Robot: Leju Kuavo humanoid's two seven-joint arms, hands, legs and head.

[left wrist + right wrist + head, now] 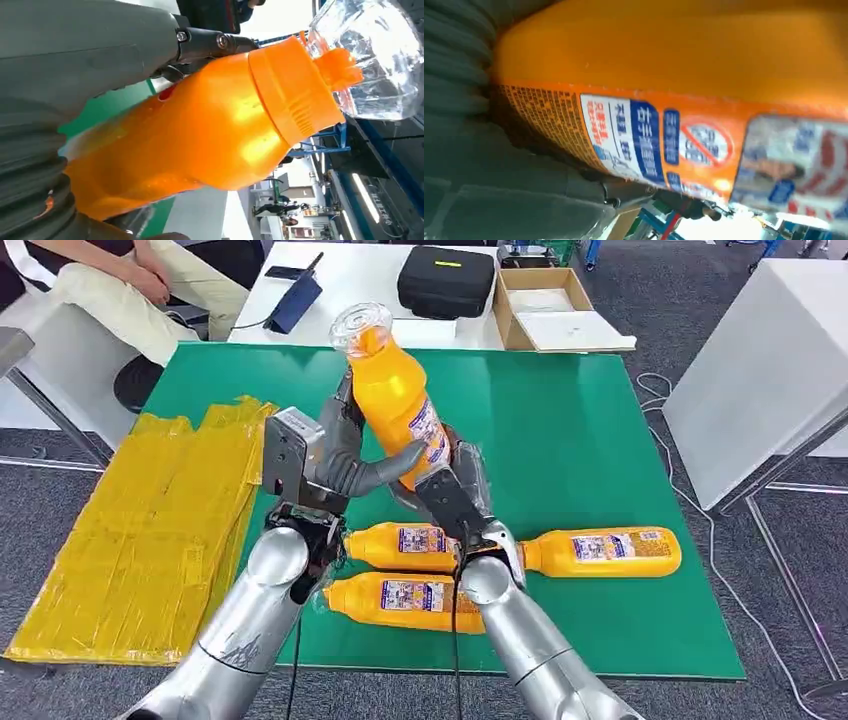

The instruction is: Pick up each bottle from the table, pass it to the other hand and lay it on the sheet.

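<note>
Bottle (392,400) upright above desk (560,420), mid-handover. Left hand (335,455) fingers open round body, right hand (455,485) clasping base. Confirm left grip firm before right lets go; then sheet (140,540).

A flat green rectangular table top (600,420) carries three orange plastic bottles with printed labels, all lying on their sides near its front edge. One bottle (395,545) lies left of centre, a second (400,602) just nearer than it, and a third (605,552) to their right. A crinkled yellow plastic sheet (150,530) covers the table's left edge and hangs over it.
</note>
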